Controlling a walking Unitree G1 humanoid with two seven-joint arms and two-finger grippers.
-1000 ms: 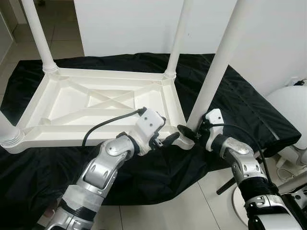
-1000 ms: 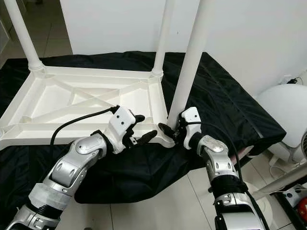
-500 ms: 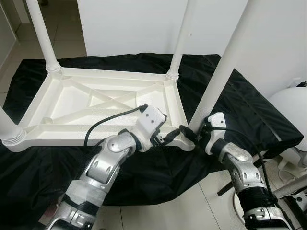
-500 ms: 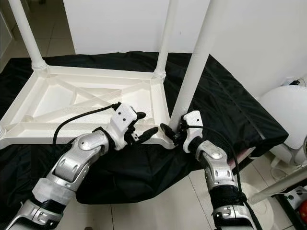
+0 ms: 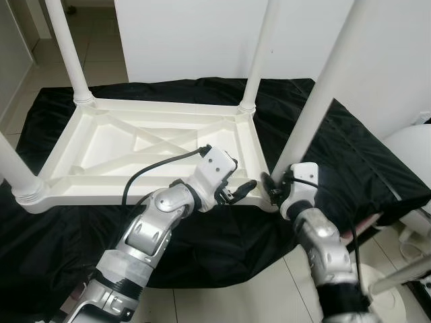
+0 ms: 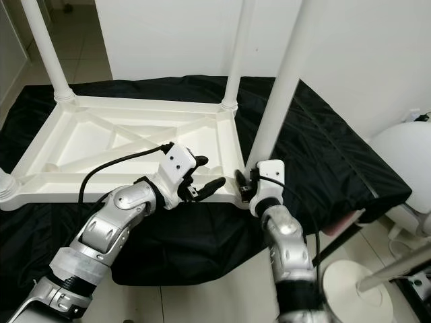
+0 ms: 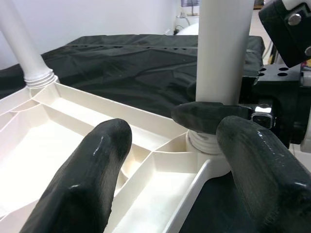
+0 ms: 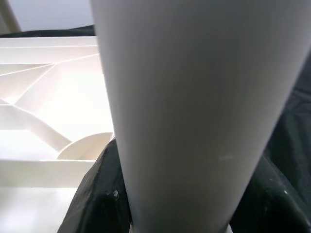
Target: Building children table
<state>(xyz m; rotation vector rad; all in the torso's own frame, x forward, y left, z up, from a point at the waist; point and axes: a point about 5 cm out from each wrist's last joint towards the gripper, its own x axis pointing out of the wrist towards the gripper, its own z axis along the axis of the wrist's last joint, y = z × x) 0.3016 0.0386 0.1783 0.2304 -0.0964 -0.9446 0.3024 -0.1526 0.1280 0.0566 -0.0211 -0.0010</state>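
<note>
The right gripper has turned about the leg at the near right corner. Upturned white table frame [image 5: 145, 145] lies on the black cloth [image 5: 350, 155]. Right gripper [image 6: 244, 186] clamps the corner leg [image 5: 311, 111] at its base; left gripper [image 5: 237, 191] hovers spread beside it.

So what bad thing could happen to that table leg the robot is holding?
The right gripper grips the near leg low, at its base, so the tall leg could lean and jam in its socket. The left gripper hovers open by that corner of the upside-down tabletop and may not steady it. The black cloth underneath is loose, so the tabletop might slide.
</note>
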